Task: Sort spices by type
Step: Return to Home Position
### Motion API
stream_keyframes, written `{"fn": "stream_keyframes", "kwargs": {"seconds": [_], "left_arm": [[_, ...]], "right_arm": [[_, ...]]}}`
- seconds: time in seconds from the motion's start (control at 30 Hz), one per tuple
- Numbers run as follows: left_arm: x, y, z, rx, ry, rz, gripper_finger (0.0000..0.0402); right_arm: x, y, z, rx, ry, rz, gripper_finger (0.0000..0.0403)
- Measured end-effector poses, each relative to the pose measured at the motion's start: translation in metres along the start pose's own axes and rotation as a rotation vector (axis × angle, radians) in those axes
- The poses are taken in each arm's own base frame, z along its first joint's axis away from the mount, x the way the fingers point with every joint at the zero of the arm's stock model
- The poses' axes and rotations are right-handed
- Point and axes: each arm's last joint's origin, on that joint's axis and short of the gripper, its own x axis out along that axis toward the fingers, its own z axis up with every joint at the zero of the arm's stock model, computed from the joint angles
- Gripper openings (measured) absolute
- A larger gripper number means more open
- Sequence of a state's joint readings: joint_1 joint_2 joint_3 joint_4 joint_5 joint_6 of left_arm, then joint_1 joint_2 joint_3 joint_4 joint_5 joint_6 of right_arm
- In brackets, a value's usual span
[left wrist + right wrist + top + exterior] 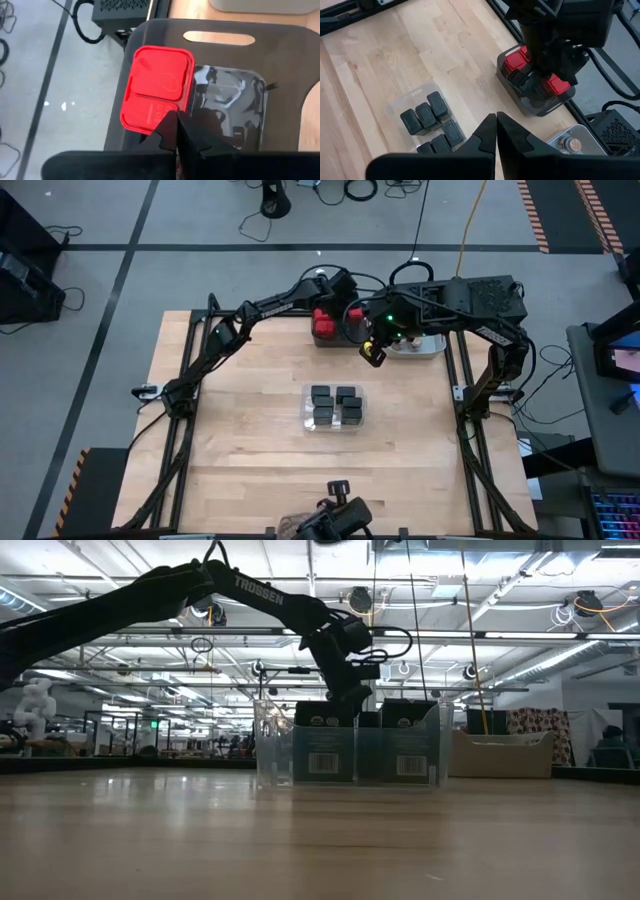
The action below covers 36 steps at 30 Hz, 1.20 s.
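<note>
The red-topped spice boxes (322, 316) sit in the dark bin (330, 338) at 12 o'clock on the table (250, 440), right at its far edge. In the left wrist view one red lid (157, 87) faces up, snug against the bin's wall, with bare shiny floor beside it. They look grouped there because each kind of spice gets its own bin.

The black spice boxes (335, 405) stand packed close together in the clear bin (307, 408) in the middle of the table. At about 1 o'clock is the light grey bin (555, 137). A tan-lidded jar (572, 144) shows inside it, but the right arm covers most of that bin from above.

The left gripper (176, 117) hangs right over the dark bin. Its two fingers are pressed together with nothing between them. It looks like it holds nothing because the red boxes are already in place.

The right gripper (496, 120) hangs in the air between the dark bin and the light grey bin. Its fingers are pressed together too, and it holds nothing.

No loose spice shows on the bare wood, so the sorting looks done. I think the arms only need to lift up and away without bumping the bins.
</note>
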<state>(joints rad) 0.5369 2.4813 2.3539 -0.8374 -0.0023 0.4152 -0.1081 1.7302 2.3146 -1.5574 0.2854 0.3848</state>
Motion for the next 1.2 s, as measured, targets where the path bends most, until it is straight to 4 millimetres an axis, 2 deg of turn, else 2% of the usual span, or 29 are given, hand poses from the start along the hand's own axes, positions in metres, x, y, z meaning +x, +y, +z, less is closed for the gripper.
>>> {"fn": "stream_keyframes", "kwargs": {"seconds": [0.3, 0.43, 0.63, 0.73, 0.9, 1.03, 1.2], "left_arm": [[-0.004, -0.002, 0.0, 0.04, 0.025, 0.017, 0.0006], [-0.016, -0.008, 0.005, 0.049, 0.005, -0.027, 0.0007], [-0.07, -0.006, 0.027, 0.039, -0.139, -0.004, 0.0006], [-0.1, 0.001, 0.033, -0.018, -0.237, -0.047, 0.0006], [-0.156, 0.017, 0.035, -0.094, -0.397, -0.176, 0.0006], [-0.189, 0.023, 0.031, -0.115, -0.449, -0.226, 0.0006], [-0.238, 0.014, 0.027, -0.108, -0.487, -0.273, 0.0006]], "right_arm": [[0.0, 0.0, 0.0, -0.004, -0.003, 0.001, 0.0], [0.0, 0.0, 0.0, -0.012, -0.001, 0.003, 0.0], [-0.005, 0.0, -0.001, -0.049, -0.016, 0.009, 0.0], [-0.015, -0.004, -0.003, -0.055, -0.046, 0.02, 0.0], [-0.04, -0.014, -0.009, -0.053, -0.116, 0.046, 0.0], [-0.062, -0.021, -0.017, -0.062, -0.176, 0.074, 0.0], [-0.079, -0.028, -0.03, -0.066, -0.252, 0.112, 0.0]]}}
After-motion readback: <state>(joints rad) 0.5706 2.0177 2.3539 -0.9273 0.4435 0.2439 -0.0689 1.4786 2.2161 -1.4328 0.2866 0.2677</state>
